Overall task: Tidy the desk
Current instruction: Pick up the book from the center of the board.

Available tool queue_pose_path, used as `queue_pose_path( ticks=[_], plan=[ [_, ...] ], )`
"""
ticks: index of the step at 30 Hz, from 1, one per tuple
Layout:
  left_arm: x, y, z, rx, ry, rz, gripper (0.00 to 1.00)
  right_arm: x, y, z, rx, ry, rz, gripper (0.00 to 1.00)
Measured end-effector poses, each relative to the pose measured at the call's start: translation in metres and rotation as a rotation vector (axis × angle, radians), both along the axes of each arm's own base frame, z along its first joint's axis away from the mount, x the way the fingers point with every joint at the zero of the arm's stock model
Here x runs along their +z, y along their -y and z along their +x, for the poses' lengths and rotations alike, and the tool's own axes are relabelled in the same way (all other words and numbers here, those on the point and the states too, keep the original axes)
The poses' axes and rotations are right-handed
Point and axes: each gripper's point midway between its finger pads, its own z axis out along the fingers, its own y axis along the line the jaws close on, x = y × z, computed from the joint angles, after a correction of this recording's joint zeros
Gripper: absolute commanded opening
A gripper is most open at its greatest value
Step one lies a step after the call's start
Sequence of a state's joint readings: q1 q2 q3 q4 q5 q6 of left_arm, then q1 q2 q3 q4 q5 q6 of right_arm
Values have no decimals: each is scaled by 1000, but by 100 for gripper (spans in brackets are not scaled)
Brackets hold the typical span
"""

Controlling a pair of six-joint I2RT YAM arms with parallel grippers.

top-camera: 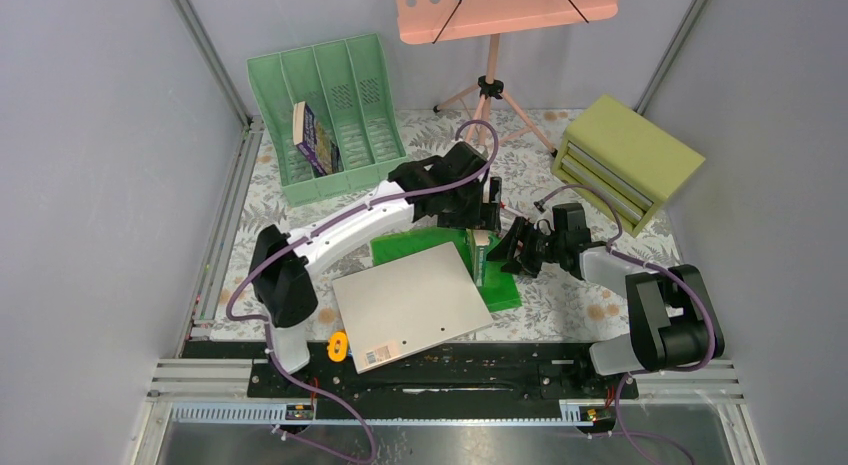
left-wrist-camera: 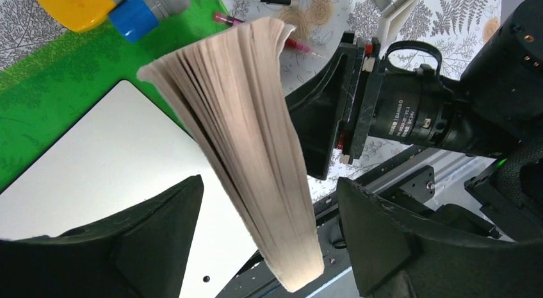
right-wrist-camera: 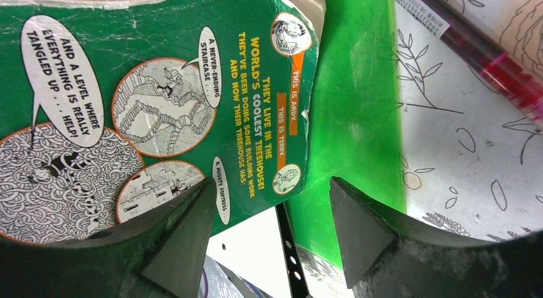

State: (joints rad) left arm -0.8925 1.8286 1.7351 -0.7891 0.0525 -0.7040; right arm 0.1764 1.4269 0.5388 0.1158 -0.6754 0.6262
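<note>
Two grippers: both at the book [top-camera: 480,257], which stands on edge; the left gripper [left-wrist-camera: 269,182] is over its page edge and the right gripper [right-wrist-camera: 270,182] is just beside its back cover.
Left gripper state: fingers set wide, straddling the fanned pages; a gap shows on each side of the book; nothing gripped.
Right gripper state: fingers spread wide, facing the cover; nothing clamped between them. Whether a fingertip touches the cover cannot be told.
Desk [top-camera: 560,315]: lies flat beneath the book and both grippers; its fern-print cloth shows bare to the right of the book.
Folder [top-camera: 505,290]: green, flat on the desk, directly under the book.
Board [top-camera: 410,300]: pale, flat, overlapping the folder, just left of the book on the near side.
Pen [right-wrist-camera: 493,67]: red, on the cloth beyond the folder edge, near the book; its small print is unreadable.
Cover text, yellow: "THEY LIVE IN THE WORLD'S COOLEST TREEHOUSE!"
Cover text, orange tabs: "THIS IS ANDY." and "THIS IS TERRY."
Cover text, bubbles: "AND A LEVEL WHERE EVERYTHING IS REALLY TANGLED UP . . . HELP!"; "A NEVER-ENDING STAIRCASE . . ."; "A MIGHTY FORTRESS".
Sticker [top-camera: 375,355]: barcode label at the board corner farthest from the book; too small to read.
Motor housing [left-wrist-camera: 410,118]: black, behind the right gripper; white print reads in part "DAMIAO".
</note>
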Motion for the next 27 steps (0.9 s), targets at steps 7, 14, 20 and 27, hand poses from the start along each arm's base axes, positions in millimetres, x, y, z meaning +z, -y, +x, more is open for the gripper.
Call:
queue_pose_path(
  ticks=[7,14,20,27],
  plan=[
    [3,3,10,11,49,62,58,-2,0,0,0,-8,-1,73],
    [-2,-15,18,14,95,173,15,-4,-1,-1,3,-17,3,73],
    [-5,-20,21,5,112,206,36,-5,-2,-4,13,-29,13,73],
    [-7,-21,21,-20,118,220,39,-6,-2,-4,15,-36,14,73]
  ],
)
